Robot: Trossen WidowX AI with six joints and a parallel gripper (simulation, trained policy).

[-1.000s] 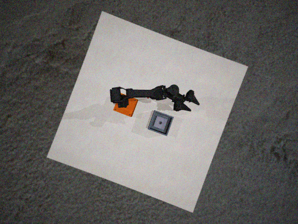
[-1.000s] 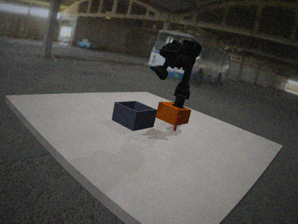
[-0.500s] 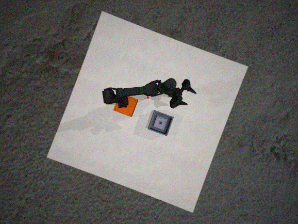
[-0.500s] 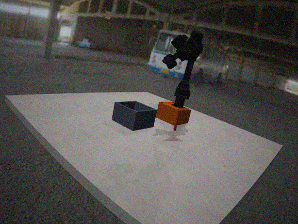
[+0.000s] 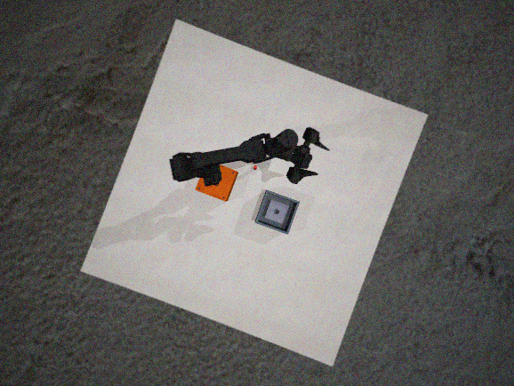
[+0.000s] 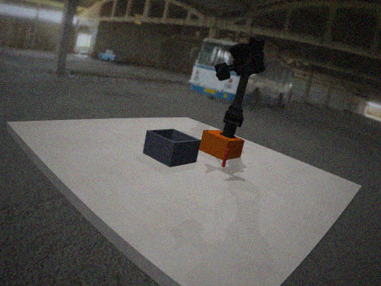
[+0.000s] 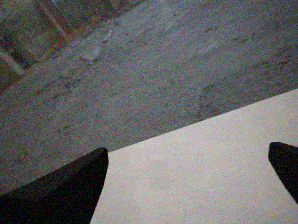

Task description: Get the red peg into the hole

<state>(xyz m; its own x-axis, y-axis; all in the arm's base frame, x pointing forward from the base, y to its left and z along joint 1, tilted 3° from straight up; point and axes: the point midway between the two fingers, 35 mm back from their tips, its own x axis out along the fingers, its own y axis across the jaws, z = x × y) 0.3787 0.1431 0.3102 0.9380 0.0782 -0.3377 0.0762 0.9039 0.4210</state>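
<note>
standing slim, red and upright, the peg (image 5: 254, 167) (image 6: 225, 157) near the box (image 5: 262, 205) (image 6: 171, 149), gripper (image 5: 323, 162) (image 7: 186, 152) released

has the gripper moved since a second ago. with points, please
Yes. In the top view, the gripper (image 5: 323, 161) (image 6: 233, 62) (image 7: 186, 152) has moved toward the top of the picture and slightly left, farther from the open box (image 5: 283, 197) (image 6: 158, 149).
</note>
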